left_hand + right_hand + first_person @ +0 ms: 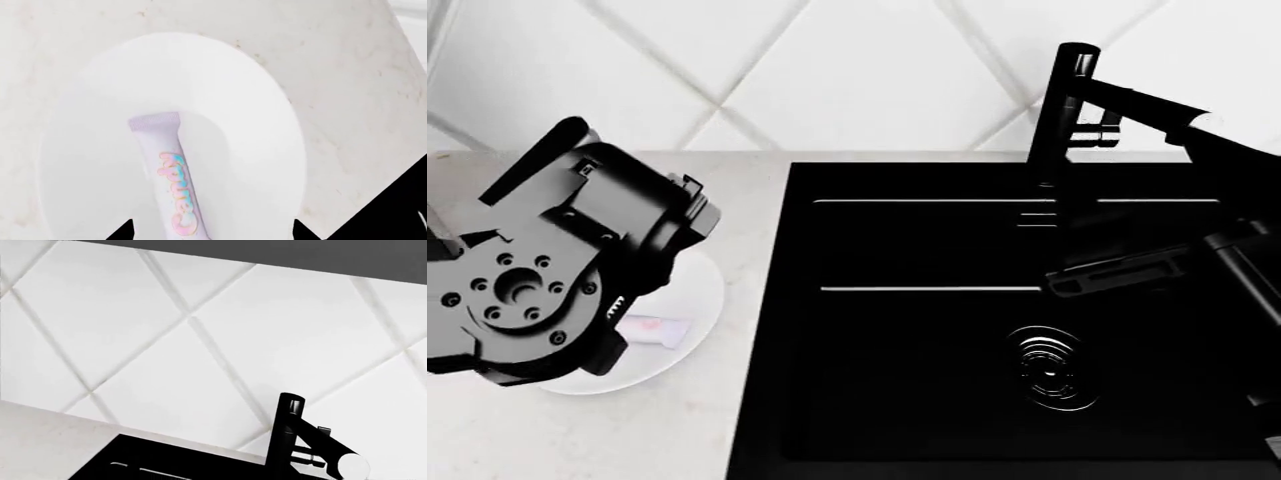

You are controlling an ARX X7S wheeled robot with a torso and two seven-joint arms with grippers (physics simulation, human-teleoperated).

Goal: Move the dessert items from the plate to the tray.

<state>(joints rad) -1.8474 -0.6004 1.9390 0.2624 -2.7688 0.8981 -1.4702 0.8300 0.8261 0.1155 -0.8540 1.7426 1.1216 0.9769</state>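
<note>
The small white, faintly pink wrapped bar (170, 175) lies on a round white plate (87, 150) on the pale counter. In the head view the bar (654, 327) shows on the plate (701, 300) just past my left arm. My left gripper (213, 236) hangs over the plate, open. Its two black fingertips (123, 231) stand wide apart on either side of the bar's near end, not touching it. My right gripper (1114, 272) is a dark shape over the sink; its jaws do not show. The pink-iced donut and the black tray are out of view.
A black sink basin (961, 330) fills the middle and right of the head view, with a black faucet (1068, 110) at its back edge; the faucet also shows in the right wrist view (287, 440). A white tiled wall (827, 70) stands behind. My left arm (547, 280) hides much of the plate.
</note>
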